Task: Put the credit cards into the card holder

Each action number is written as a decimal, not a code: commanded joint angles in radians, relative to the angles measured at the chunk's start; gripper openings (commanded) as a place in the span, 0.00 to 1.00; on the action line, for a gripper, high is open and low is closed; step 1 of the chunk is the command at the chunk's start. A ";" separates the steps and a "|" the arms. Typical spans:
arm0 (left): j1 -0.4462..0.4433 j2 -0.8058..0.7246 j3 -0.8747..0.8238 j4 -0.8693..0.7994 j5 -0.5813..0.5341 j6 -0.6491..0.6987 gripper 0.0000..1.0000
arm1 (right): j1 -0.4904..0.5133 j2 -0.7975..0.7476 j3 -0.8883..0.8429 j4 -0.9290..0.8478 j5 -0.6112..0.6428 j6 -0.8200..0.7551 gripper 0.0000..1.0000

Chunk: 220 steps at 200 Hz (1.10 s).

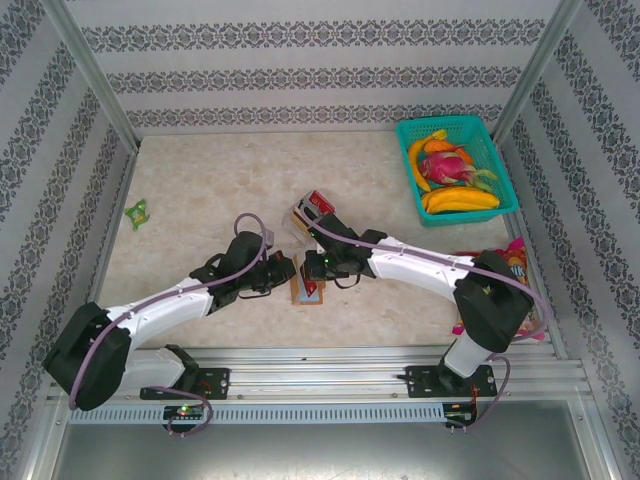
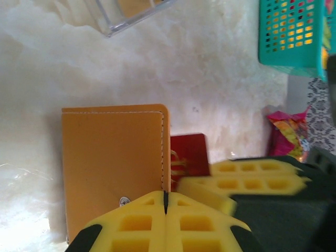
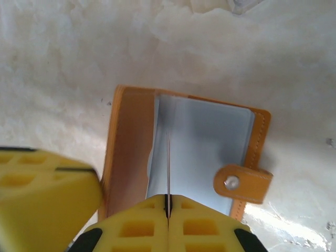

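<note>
Marble table (image 1: 200, 190), and mid-table the card holder (image 3: 131, 131) lies open. Pressed together, the left gripper (image 2: 165, 202) sits at its cover edge. The right gripper (image 3: 168, 202) pinches the red card (image 2: 189, 155) edge-on at the clear sleeve. Looks like insertion; next, a straight push inward.

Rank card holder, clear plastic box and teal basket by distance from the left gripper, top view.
1. card holder: right beside the left gripper
2. clear plastic box: just beyond, table centre
3. teal basket: far right corner
</note>
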<state>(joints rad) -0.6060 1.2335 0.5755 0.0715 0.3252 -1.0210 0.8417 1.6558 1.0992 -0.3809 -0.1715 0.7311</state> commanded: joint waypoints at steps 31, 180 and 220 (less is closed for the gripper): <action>0.037 -0.041 -0.041 0.056 0.018 -0.004 0.00 | 0.045 0.105 0.099 -0.176 0.231 0.080 0.06; 0.094 -0.063 -0.024 -0.292 -0.091 0.168 0.11 | -0.007 -0.055 -0.049 -0.048 0.215 0.085 0.07; 0.095 -0.027 -0.007 -0.356 -0.132 0.187 0.28 | -0.009 -0.011 -0.037 -0.027 0.178 0.091 0.07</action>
<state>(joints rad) -0.5217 1.1831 0.5438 -0.1799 0.2367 -0.8703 0.8291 1.6257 1.0534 -0.4332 0.0315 0.8093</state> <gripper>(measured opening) 0.250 0.071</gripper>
